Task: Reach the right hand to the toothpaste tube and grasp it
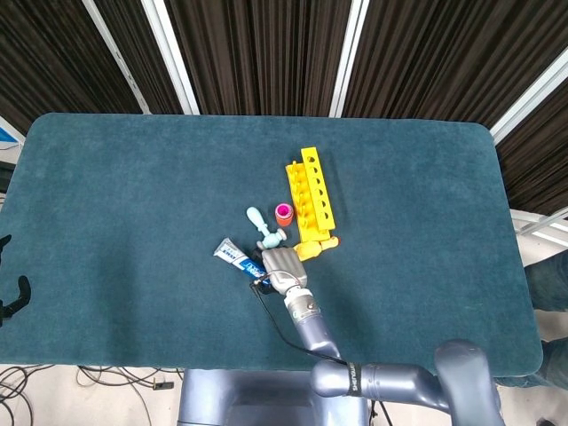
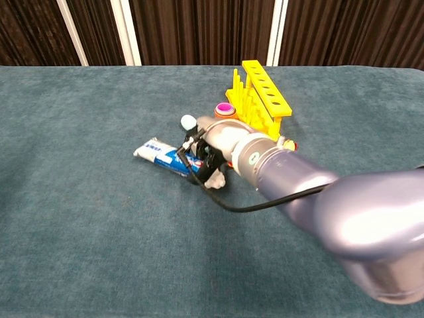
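- Two hands are showing: the right hand [image 1: 279, 265] is sitting near the middle of the desk [image 1: 124, 195], and the left hand [image 1: 11, 297] is hanging off the desk's 9 o'clock edge, only a dark sliver of it visible in the head view.
- The right hand [image 2: 215, 142] is holding the cap end of the toothpaste tube [image 2: 164, 156], its fingers [image 2: 197, 159] curling down around the tube.
- The toothpaste tube [image 1: 232, 256] is being lifted off the desk, its flat crimped end pointing toward 10 o'clock from the hand and sticking out bare.
- A pale blue toy [image 1: 263, 227] is lying just beyond the hand at 12 o'clock, close to the knuckles.
- A small pink-topped cup [image 1: 283, 212] is standing at 1 o'clock from the hand, just beside a yellow rack [image 1: 311, 195].
- The yellow rack [image 2: 264, 91] is standing upright, with holes along its top bar.
- The left hand's fingers are too cut off to judge.
- Dark ribbed curtains [image 1: 266, 53] are hanging behind the desk at 12 o'clock.
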You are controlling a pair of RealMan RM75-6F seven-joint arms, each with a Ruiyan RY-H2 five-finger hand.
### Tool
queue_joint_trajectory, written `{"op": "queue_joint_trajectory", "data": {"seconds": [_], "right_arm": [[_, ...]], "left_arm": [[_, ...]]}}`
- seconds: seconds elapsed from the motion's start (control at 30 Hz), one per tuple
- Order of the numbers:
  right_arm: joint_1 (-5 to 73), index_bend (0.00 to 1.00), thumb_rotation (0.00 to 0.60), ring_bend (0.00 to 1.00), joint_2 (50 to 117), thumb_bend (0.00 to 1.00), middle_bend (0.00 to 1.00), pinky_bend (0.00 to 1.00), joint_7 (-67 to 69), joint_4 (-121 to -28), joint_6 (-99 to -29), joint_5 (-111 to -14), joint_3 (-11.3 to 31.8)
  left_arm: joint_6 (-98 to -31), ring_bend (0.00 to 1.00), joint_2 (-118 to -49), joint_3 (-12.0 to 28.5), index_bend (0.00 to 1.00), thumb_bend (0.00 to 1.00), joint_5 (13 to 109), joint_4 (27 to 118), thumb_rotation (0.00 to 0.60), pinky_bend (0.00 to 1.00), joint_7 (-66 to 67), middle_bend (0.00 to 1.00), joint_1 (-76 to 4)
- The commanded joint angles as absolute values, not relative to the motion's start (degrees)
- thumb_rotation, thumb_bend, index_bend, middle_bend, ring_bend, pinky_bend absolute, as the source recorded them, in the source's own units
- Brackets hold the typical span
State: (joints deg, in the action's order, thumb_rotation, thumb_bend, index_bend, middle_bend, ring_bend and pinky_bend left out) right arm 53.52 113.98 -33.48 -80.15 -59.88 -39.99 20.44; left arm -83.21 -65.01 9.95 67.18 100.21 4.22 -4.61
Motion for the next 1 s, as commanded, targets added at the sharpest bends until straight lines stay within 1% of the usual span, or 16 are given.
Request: {"op": "queue_joint_trajectory", "data": {"seconds": [0.03, 0.2, 0.33, 0.4, 0.57, 0.7, 0.77, 0.8, 0.87, 1.0], "right_arm": [[50.85, 0.46, 0.6, 0.71, 108.95, 0.58, 0.63, 0.35, -29.47, -86.34, -58.9, -42.81, 20.44], [46.49, 0.46, 0.6, 0.72, 100.2, 0.57, 0.63, 0.35, -22.73, -96.68, -57.41, -45.3, 21.16], [42.53, 0.46, 0.6, 0.72, 92.18, 0.57, 0.63, 0.35, -14.76, -104.45, -55.1, -48.08, 23.03], [40.56, 0.46, 0.6, 0.72, 88.7, 0.56, 0.63, 0.35, -10.67, -107.29, -54.52, -49.78, 24.5], [33.28, 0.47, 0.6, 0.72, 76.0, 0.56, 0.62, 0.35, 5.29, -114.18, -50.54, -58.22, 28.72], [28.31, 0.47, 0.6, 0.72, 67.64, 0.56, 0.62, 0.35, 17.83, -116.23, -48.03, -65.34, 31.51], [23.91, 0.47, 0.6, 0.71, 62.37, 0.55, 0.62, 0.35, 24.05, -117.11, -50.72, -69.76, 33.57], [22.31, 0.48, 0.6, 0.71, 60.19, 0.55, 0.62, 0.35, 27.97, -117.27, -50.95, -72.71, 33.63], [20.72, 0.48, 0.6, 0.71, 58.0, 0.55, 0.62, 0.35, 32.8, -116.73, -51.9, -76.3, 33.46], [19.11, 0.48, 0.6, 0.71, 55.06, 0.54, 0.61, 0.35, 39.2, -115.44, -53.98, -81.56, 32.2]], "left_arm": [[-83.19, 0.0, -65.01, 9.97, 0.09, 0.53, 67.05, 100.21, 0.6, 0.0, 4.24, 0.0, -4.6], [-83.32, 0.0, -65.09, 9.9, 0.09, 0.54, 66.92, 100.31, 0.6, 0.0, 4.77, 0.0, -4.59], [-83.71, 0.0, -65.31, 9.77, 0.09, 0.54, 67.2, 100.31, 0.6, 0.0, 5.29, 0.0, -4.55], [-83.81, 0.0, -65.39, 9.67, 0.09, 0.54, 67.36, 100.3, 0.6, 0.0, 5.52, 0.0, -4.55], [-84.26, 0.0, -65.72, 9.38, 0.09, 0.54, 68.08, 100.12, 0.6, 0.0, 6.4, 0.0, -4.6], [-84.28, 0.0, -66.05, 9.2, 0.09, 0.54, 68.26, 100.0, 0.6, 0.0, 7.06, 0.0, -4.7], [-84.31, 0.0, -66.33, 9.04, 0.09, 0.54, 68.41, 99.93, 0.6, 0.0, 7.79, 0.0, -4.82], [-84.38, 0.0, -66.47, 9.04, 0.09, 0.54, 68.4, 99.91, 0.6, 0.0, 8.03, 0.0, -4.85], [-84.42, 0.0, -66.62, 9.03, 0.09, 0.54, 68.41, 99.9, 0.6, 0.0, 8.34, 0.0, -4.92], [-84.47, 0.0, -66.85, 9.07, 0.09, 0.54, 68.38, 99.91, 0.6, 0.0, 8.83, 0.0, -5.04]]}}
